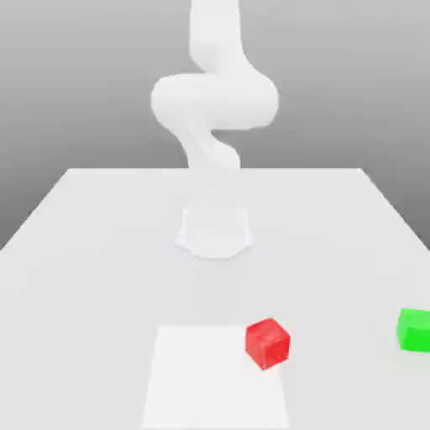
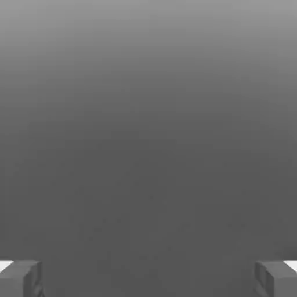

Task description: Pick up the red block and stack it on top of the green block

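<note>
2 blocks sat apart on the white surface: red block at the pale square's edge, green block toward the exterior view's right; empty jaws stood wide.

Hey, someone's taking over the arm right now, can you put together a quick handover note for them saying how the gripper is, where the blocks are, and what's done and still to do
Gripper: open, its two fingers wide apart with nothing between them.
Red block: in the exterior view, at the right edge of the white patch, turned at an angle.
Green block: on the table, at the exterior view's right edge and partly cut off by it.
Done: neither the pick nor the stack; the blocks sit apart.
Left: grasp the red block, lift it, set it on the green block, let go.
</note>
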